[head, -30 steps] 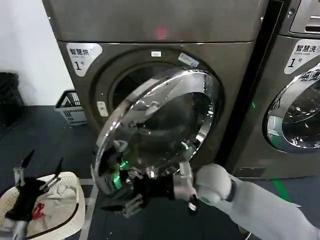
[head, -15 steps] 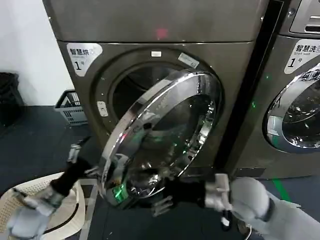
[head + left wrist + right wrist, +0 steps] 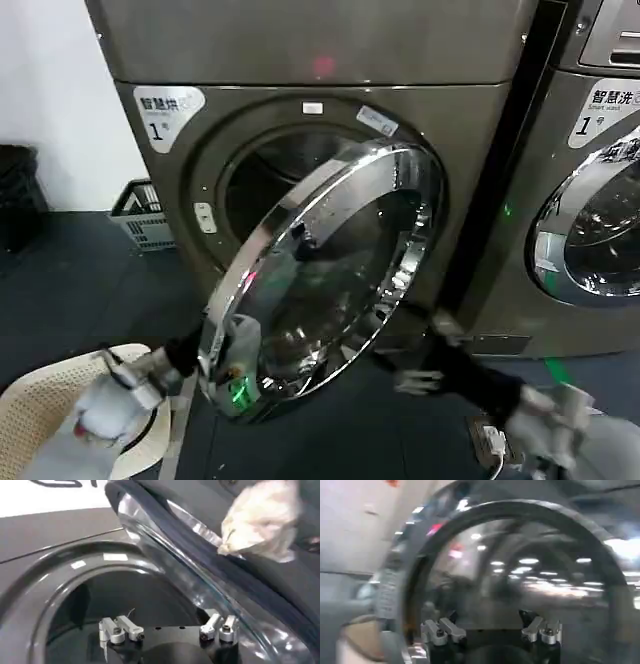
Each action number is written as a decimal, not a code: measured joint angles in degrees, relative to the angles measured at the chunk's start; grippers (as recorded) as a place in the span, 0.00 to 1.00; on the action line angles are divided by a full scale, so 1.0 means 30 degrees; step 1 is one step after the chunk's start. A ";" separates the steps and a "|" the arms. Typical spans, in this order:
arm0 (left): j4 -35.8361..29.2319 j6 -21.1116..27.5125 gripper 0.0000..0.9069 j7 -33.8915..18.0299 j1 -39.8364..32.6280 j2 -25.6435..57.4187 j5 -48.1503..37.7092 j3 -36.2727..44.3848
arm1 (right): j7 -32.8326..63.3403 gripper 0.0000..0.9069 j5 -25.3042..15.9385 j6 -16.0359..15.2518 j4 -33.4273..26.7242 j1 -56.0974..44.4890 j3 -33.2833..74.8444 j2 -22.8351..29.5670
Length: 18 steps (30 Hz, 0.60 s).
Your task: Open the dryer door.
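— Half open? Where's the round chrome-rimmed glass dryer door (image 3: 325, 275)?

— Mid-frame, swung partway off the drum opening. Left pincer (image 3: 167, 629) spread empty behind it; right pincer (image 3: 490, 629) likewise, lower right.

— Left?

— Swing wider, I'd judge.

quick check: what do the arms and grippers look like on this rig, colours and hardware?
Both arms are light grey with rounded shells and a black section toward the wrist. Left gripper and right gripper match: black body, silver metal finger links joined by visible bolts. The head view blurs finer details.
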 joint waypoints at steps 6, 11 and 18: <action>0.0839 -0.0354 1.00 0.0068 -0.1917 -0.0552 -0.0241 0.2223 | 0.1911 1.00 -0.0347 0.1455 0.0153 -0.3019 0.3978 0.3508; 0.1521 -0.0513 1.00 0.0034 -0.3522 -0.1214 -0.0263 0.3866 | 0.3623 1.00 -0.0960 0.1920 -0.0133 -0.3421 0.6729 0.6187; 0.2767 -0.0632 1.00 -0.0093 -0.5636 -0.2478 -0.0126 0.6522 | 0.6409 1.00 -0.2253 0.2190 -0.1762 -0.2942 1.0385 0.9295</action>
